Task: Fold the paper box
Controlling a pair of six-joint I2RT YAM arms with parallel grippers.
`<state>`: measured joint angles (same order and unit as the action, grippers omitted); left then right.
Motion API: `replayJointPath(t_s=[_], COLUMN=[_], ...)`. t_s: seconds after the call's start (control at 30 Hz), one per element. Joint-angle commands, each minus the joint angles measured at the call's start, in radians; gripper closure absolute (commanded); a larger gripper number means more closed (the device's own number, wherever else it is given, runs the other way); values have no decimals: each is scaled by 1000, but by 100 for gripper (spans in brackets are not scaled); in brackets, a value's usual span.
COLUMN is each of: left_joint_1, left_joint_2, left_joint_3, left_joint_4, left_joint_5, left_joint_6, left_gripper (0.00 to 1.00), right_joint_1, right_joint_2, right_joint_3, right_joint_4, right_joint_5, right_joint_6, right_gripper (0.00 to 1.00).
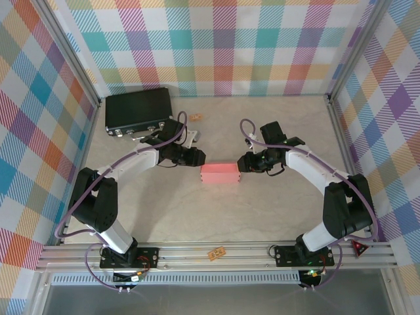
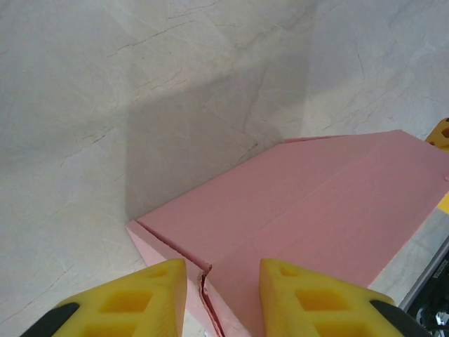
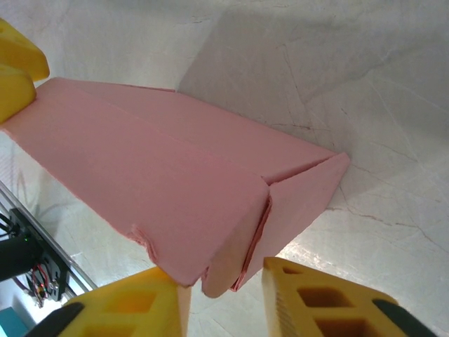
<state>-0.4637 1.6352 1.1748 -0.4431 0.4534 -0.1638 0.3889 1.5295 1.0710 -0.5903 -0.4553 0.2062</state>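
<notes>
The paper box (image 1: 218, 173) is a salmon-pink folded block lying at the table's middle, between both arms. My left gripper (image 1: 195, 159) is at its left end. In the left wrist view its yellow fingers (image 2: 161, 295) stand apart astride the box's (image 2: 316, 203) end corner, where a seam gapes slightly; my left gripper (image 2: 223, 281) is open. My right gripper (image 1: 243, 164) is at the right end. There the box (image 3: 154, 168) has a rounded end flap poking out between the spread fingers, and my right gripper (image 3: 224, 288) is open, with a gap beside the flap.
A black hard case (image 1: 138, 111) lies at the back left, just behind the left arm. Small tan tags lie near the back (image 1: 197, 118) and on the front aluminium rail (image 1: 216, 252). Checked walls enclose the table on three sides.
</notes>
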Motion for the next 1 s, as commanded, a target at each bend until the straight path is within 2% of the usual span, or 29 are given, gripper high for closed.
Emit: replayJointPath(t_s=[0.0,0.23,0.33,0.6,0.97], left_joint_1=[-15,-25,-26,-29,-30], left_joint_2=[21,40,43,48,49], left_joint_3=[-15,-6,-1,6,2], left_joint_4=[-45,-48,-51,-61,-60], left_joint_5=[-22,-36,-42,-53,-61], left_joint_6=[23,25,27,36,38], left_gripper=[68,68,68,68,68], right_joint_1=[9,8,9,9,8], right_joint_2=[-37,-90,-124,-103,-40], right_joint_3=[-24,-48,-67,-32,-29], right_joint_4=[19,74,129,145,121], right_joint_5=[-28,-52,-60,90,49], right_joint_6=[-18,-22,6,119,130], right_gripper=[60,47,45,46,50])
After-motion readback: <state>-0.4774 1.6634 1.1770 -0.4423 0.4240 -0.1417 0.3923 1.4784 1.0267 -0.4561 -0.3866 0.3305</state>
